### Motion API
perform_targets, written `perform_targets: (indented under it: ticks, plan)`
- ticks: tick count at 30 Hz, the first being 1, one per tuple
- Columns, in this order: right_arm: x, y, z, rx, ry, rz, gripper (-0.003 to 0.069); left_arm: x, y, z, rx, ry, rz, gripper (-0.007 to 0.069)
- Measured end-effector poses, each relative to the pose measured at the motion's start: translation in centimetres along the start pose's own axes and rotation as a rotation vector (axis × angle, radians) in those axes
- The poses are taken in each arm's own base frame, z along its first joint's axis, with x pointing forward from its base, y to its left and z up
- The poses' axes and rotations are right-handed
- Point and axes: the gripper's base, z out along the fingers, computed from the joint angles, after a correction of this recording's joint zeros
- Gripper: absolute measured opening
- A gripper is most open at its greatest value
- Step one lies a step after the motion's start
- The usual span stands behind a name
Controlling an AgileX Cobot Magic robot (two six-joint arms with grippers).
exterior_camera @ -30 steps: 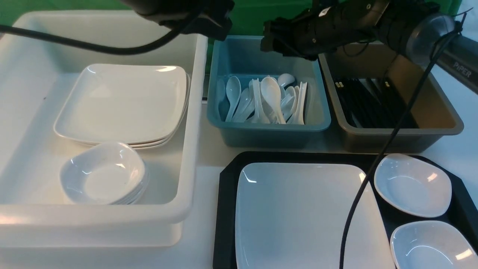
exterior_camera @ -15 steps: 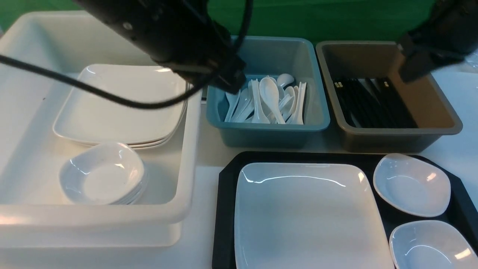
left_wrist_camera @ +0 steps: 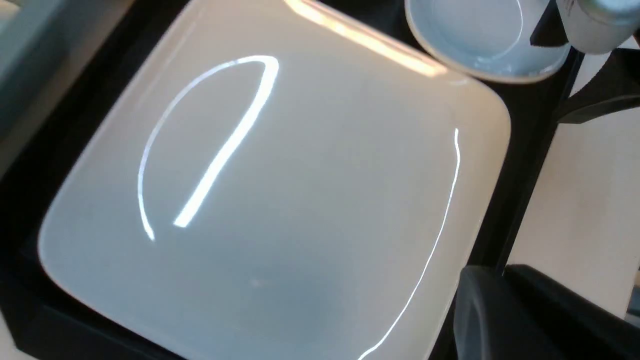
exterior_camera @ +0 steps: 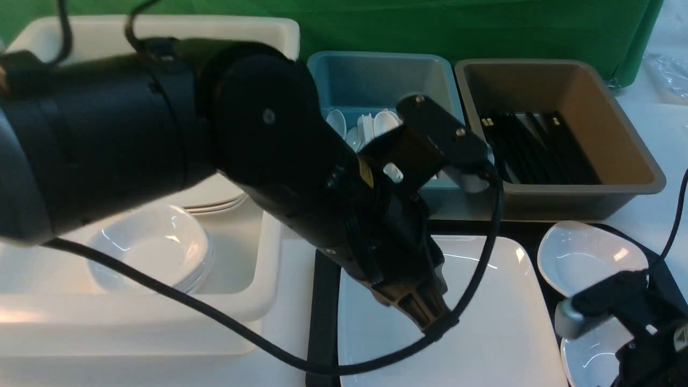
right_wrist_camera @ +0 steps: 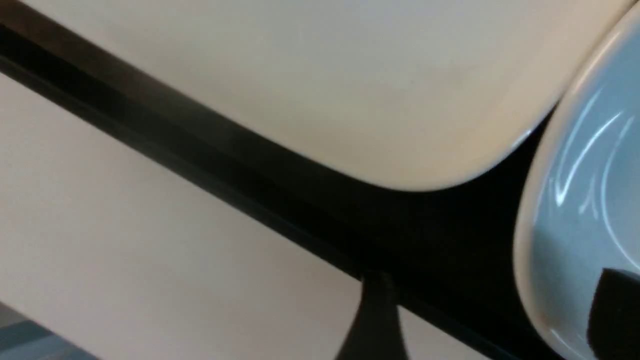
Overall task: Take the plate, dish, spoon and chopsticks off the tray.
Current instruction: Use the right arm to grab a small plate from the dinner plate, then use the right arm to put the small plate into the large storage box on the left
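**Right claw spread over the near dish, left arm above the plate**

Nearest to us, the right gripper (right_wrist_camera: 495, 320) stands spread wide and pinches nothing. One finger hangs by the edge of the tray (exterior_camera: 322, 279), the other over the near dish (exterior_camera: 588, 357). We judge this dish to be the pick in hand. To do it well, we would set one finger inside its raised rim and one outside. We would then close firmly on the glossy wall and lift straight up before swinging away, because the plate (exterior_camera: 494, 333) lies just beside it on the tray.

Both wrist views show those fingers; the front view cuts them off. The left gripper (exterior_camera: 424, 314) hovers over the plate, and it is pressed together, empty. The left wrist view shows the plate bare, where the front view has the arm across it.

Farther along the tray sits the far dish (exterior_camera: 586, 258). Beyond, spoons (exterior_camera: 382, 122) lie in the blue tub (exterior_camera: 376, 75) and chopsticks (exterior_camera: 537, 145) in the brown tub (exterior_camera: 591, 107). We see neither on the tray.
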Motion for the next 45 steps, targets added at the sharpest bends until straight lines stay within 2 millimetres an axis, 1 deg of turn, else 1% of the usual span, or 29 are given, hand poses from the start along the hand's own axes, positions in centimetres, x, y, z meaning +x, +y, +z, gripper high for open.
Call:
perform_targets:
  ticks: [2, 7, 12, 15, 17, 18, 19, 20, 21, 24, 28, 29, 33, 36, 41, 44, 45]
  plan:
    - [0.4, 0.0, 0.8, 0.016, -0.022, -0.009, 0.0581, 0.1, 0.1, 0.6, 0.004, 0.013, -0.001, 0.0014]
    - [-0.4, -0.3, 1.4, 0.05, -0.105, -0.012, 0.0575, 0.1, 0.2, 1.0, 0.001, 0.009, -0.003, 0.0014]
    - [-0.5, -0.6, 2.2, 0.059, -0.082, -0.021, 0.0573, 0.0, 0.2, 1.0, 0.004, 0.007, -0.007, 0.0014]
    - [-0.6, -0.7, 2.7, 0.063, -0.059, -0.027, 0.0544, 0.0, 0.2, 1.0, 0.005, 0.006, -0.007, 0.0014]
    - [-0.8, -0.9, 2.8, 0.072, -0.062, -0.037, 0.0454, 0.0, 0.2, 1.0, 0.006, 0.006, -0.007, 0.0014]
    - [-0.8, -0.9, 2.8, 0.074, -0.063, -0.038, 0.0433, 0.0, 0.2, 1.0, 0.006, 0.006, -0.006, 0.0014]
    - [-0.8, -0.9, 2.8, 0.074, -0.064, -0.039, 0.0386, 0.0, 0.2, 1.0, 0.006, 0.005, -0.007, 0.0014]
    - [-0.8, -0.9, 2.8, 0.074, -0.062, -0.04, 0.0293, 0.0, 0.2, 1.0, 0.006, 0.005, -0.007, 0.0014]
    - [-0.9, -0.9, 2.6, 0.075, -0.064, -0.043, 0.0274, 0.0, 0.2, 1.0, 0.006, 0.005, -0.007, 0.0014]
    - [-1.1, -0.8, 2.3, 0.07, -0.052, -0.045, 0.0274, 0.1, 0.1, 1.0, 0.007, 0.007, -0.007, 0.0014]
    - [-1.5, -0.6, 0.9, 0.048, 0.004, -0.027, 0.0236, 0.1, 0.1, 1.0, 0.008, 0.007, -0.006, 0.0014]
    - [-1.6, -0.5, 0.3, 0.043, 0.011, -0.022, 0.0216, 0.1, 0.1, 1.0, 0.008, 0.007, -0.008, 0.0014]
    - [-1.8, 0.0, -2.6, 0.035, -0.015, -0.009, 0.0114, 0.0, 0.3, 0.9, -0.003, -0.005, -0.031, 0.0014]
    - [-1.8, 0.5, -5.1, 0.037, -0.09, 0.007, 0.0071, -0.2, 0.6, 0.9, -0.037, -0.022, -0.053, 0.0014]
    - [-1.9, 1.2, -9.6, 0.047, -0.233, 0.007, 0.0069, -0.4, 1.2, 0.8, -0.091, -0.049, -0.084, 0.0014]
    - [-2.6, 1.5, -12.3, 0.057, -0.318, -0.007, 0.0069, -0.8, 2.5, 0.0, -0.123, -0.074, -0.144, 0.0014]
    - [-3.0, 1.5, -13.3, 0.062, -0.351, -0.014, 0.0069, -0.9, 3.3, -0.6, -0.138, -0.086, -0.171, 0.0014]
